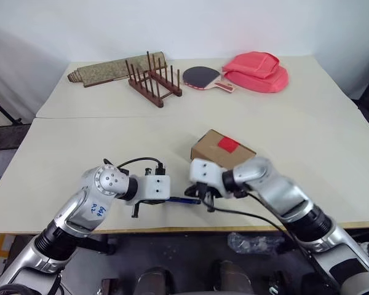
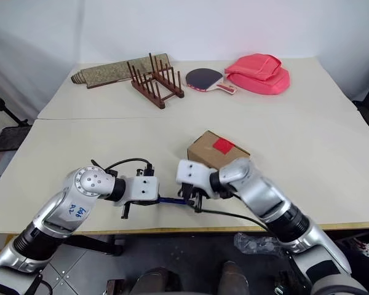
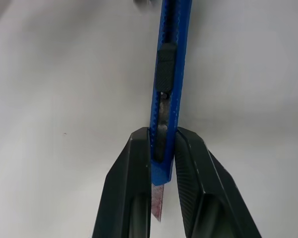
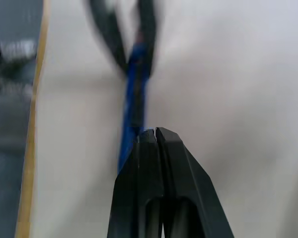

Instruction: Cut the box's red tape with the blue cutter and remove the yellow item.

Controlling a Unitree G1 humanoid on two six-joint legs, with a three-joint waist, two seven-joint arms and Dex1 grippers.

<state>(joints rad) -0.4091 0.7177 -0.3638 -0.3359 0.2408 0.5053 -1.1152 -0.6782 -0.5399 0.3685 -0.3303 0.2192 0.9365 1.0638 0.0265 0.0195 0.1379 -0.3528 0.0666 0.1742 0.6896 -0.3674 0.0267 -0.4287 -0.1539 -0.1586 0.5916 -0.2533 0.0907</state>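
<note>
Near the front edge of the pale tabletop [image 1: 61,178], the left gripper [image 3: 162,163] clamps the blue cutter [image 3: 169,79] by one end, blade showing between its fingers. Facing it, the right gripper [image 4: 155,136] has its fingers pressed together at the cutter's other end. Just behind them sits the box [image 1: 220,150], closed, with the red tape [image 1: 228,144] on top.

We see bright, even light on the table [image 1: 307,110]; soft shadows; the right wrist view is motion-blurred.
</note>
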